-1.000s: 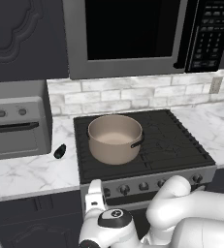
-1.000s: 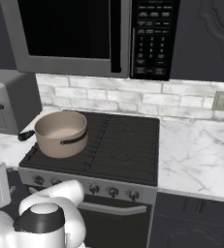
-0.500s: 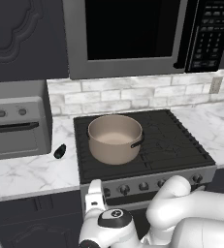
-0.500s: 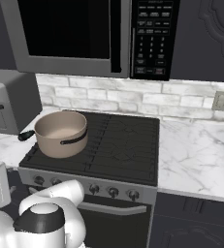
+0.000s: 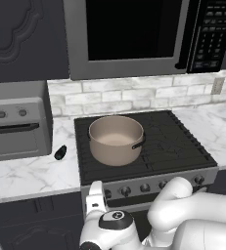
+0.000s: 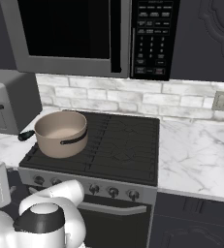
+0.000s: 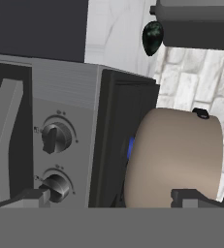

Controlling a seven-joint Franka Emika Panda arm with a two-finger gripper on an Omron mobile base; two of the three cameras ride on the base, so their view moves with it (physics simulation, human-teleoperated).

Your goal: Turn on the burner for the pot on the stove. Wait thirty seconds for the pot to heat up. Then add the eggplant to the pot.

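Sitting on the front-left burner of the black grated stove [image 5: 153, 146], the wide round tan-beige pot [image 5: 115, 139] shows a paler inside and one short dark side handle pointing toward the right of the cooktop. Nothing lies inside the pot. A small blue glow appears at the pot's base in the hand view, between the pot wall [image 7: 174, 160] and the cooktop edge. The small glossy near-black eggplant [image 5: 60, 153] lies on the white marble counter [image 5: 31, 173], just left of the stove and in front of the grey two-knob toaster oven [image 5: 14, 127]. The gripper [image 7: 108, 196] is low in front of the stove's steel face, its fingertips [image 7: 33, 195] spread wide apart, holding nothing. In the hand view the stove's dark round knobs [image 7: 55, 137] sit close ahead, and the pot is cut off at the bottom edge. The gripper's exact distance from the knobs cannot be judged.
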